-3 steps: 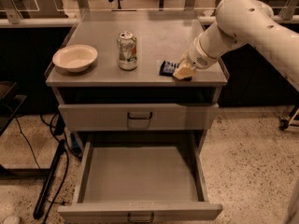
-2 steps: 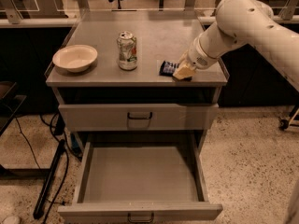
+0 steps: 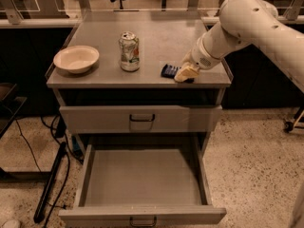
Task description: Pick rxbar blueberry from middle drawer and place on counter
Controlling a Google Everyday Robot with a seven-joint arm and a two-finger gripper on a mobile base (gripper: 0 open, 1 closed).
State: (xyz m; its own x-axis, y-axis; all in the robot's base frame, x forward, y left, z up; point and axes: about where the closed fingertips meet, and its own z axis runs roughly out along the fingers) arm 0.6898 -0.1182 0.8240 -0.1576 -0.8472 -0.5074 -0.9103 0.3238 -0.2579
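Note:
The rxbar blueberry [image 3: 168, 71], a small dark navy bar, lies flat on the counter [image 3: 171, 34] near its front right edge. My gripper [image 3: 185, 73] is down at the bar's right end and covers that end; the white arm reaches in from the upper right. The middle drawer [image 3: 142, 180] is pulled fully out and nothing shows inside it.
A silver drink can [image 3: 129, 51] stands on the counter left of the bar, and a pale bowl [image 3: 76, 59] sits at the far left. The drawer above [image 3: 141, 118] is closed. A dark pole and cables [image 3: 52, 179] lie on the floor at the left.

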